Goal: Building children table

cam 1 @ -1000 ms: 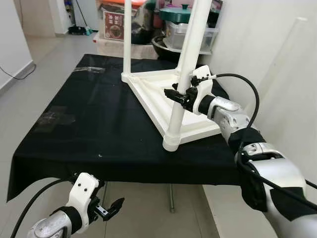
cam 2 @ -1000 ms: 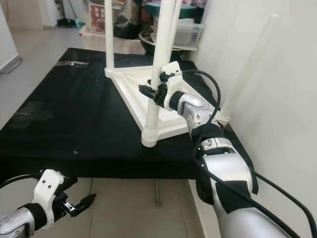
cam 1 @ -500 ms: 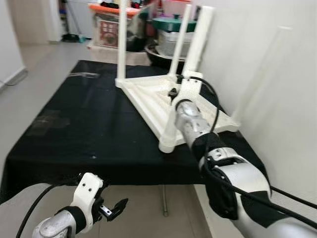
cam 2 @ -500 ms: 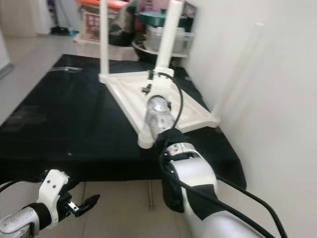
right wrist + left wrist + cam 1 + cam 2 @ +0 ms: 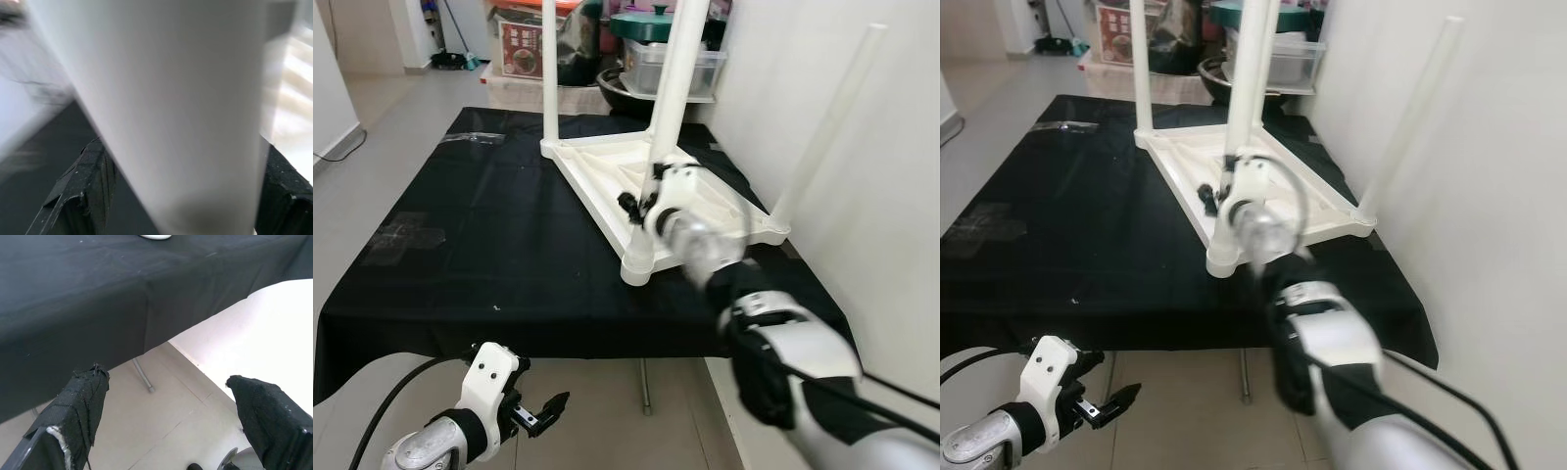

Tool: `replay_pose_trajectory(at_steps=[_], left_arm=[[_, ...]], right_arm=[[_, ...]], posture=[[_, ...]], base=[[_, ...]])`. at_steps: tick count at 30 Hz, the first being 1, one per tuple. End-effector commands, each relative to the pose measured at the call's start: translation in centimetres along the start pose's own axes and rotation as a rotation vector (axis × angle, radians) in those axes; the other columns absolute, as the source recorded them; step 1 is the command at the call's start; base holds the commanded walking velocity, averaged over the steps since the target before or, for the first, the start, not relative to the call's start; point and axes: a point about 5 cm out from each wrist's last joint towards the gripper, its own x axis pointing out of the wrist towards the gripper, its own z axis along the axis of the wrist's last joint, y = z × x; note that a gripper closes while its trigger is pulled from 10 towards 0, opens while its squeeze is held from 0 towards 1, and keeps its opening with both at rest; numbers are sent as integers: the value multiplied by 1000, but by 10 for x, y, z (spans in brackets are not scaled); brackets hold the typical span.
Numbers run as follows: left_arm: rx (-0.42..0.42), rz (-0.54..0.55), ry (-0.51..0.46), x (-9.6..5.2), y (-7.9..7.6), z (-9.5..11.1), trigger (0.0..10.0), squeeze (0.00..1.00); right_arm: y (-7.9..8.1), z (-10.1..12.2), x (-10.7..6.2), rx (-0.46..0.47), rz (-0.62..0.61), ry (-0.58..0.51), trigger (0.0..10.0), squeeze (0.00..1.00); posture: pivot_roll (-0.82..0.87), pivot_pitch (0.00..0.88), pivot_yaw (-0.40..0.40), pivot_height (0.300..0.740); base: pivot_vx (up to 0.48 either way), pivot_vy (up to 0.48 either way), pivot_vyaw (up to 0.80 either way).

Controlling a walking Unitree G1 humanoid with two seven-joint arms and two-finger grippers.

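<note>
A white children's table (image 5: pixel 599 164) lies upside down on a black-clothed table (image 5: pixel 489 235), with its white legs pointing up. The near leg (image 5: pixel 668 108) rises from the near corner socket (image 5: pixel 637 270). My right gripper (image 5: pixel 641 203) holds this leg low down; the right wrist view shows the leg (image 5: pixel 171 117) pressed between both black fingers (image 5: pixel 90 188). The right arm is blurred. Another leg (image 5: pixel 549 69) stands at the far left corner, and one (image 5: pixel 822 117) leans by the wall. My left gripper (image 5: pixel 544 407) hangs open below the table's front edge, empty.
A white wall (image 5: pixel 862 196) runs close along the table's right side. Behind the table stand a cardboard box (image 5: pixel 530 44), a lidded green pot (image 5: pixel 651 24) and a plastic tub (image 5: pixel 705 70). Bare tiled floor (image 5: pixel 382 127) lies to the left.
The camera has shifted. My right arm has swung from the right of the near leg round to its front and lower, still around that leg. The left arm hangs as before.
</note>
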Motion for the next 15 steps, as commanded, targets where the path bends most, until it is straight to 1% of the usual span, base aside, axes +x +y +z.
replay_pose_trajectory(at_steps=[1, 2, 3, 5, 6, 8, 9, 10, 13, 15], left_arm=[[-3, -10, 7, 2, 0, -1, 10000, 0], [-3, -10, 7, 2, 0, -1, 10000, 0], [-2, -11, 6, 2, 0, 0, 10000, 0], [1, -12, 5, 3, -1, 0, 10000, 0], [2, -12, 5, 3, -1, 0, 10000, 0], [2, -12, 5, 3, -1, 0, 10000, 0], [2, -11, 3, 3, -1, 1, 10000, 0], [1, -9, 2, 2, -1, 1, 10000, 0], [1, -8, 1, 2, -1, 1, 10000, 0], [0, -4, 1, 1, -2, 1, 10000, 0]], right_arm=[[8, 4, -5, -6, 236, -66, 10000, 0], [8, 4, -5, -6, 236, -66, 10000, 0], [9, 4, -9, -35, 319, -73, 10000, 0], [12, -2, -12, -87, 416, -53, 10000, 0], [14, -4, -12, -103, 441, -46, 10000, 0], [15, -4, -12, -109, 452, -42, 10000, 0], [21, -11, -8, -149, 476, -4, 10000, 0], [27, -15, -6, -164, 497, 13, 10000, 0], [31, -18, -4, -172, 512, 23, 10000, 0], [48, -26, 2, -200, 575, 34, 10000, 0]], posture=[[105, 0, -129, 740], [105, 0, -129, 740], [112, 0, -129, 740], [122, 0, -134, 740], [122, 0, -134, 740], [122, 0, -134, 740], [132, 0, -139, 740], [145, 0, -145, 740], [149, 0, -149, 740], [162, 0, -152, 740]], base=[[0, 0, 0], [0, 0, 0], [0, 0, 0], [0, 0, 0], [0, 0, 0], [0, 0, 0], [0, 0, 0], [0, 0, 0], [0, 0, 0], [0, 0, 0]])
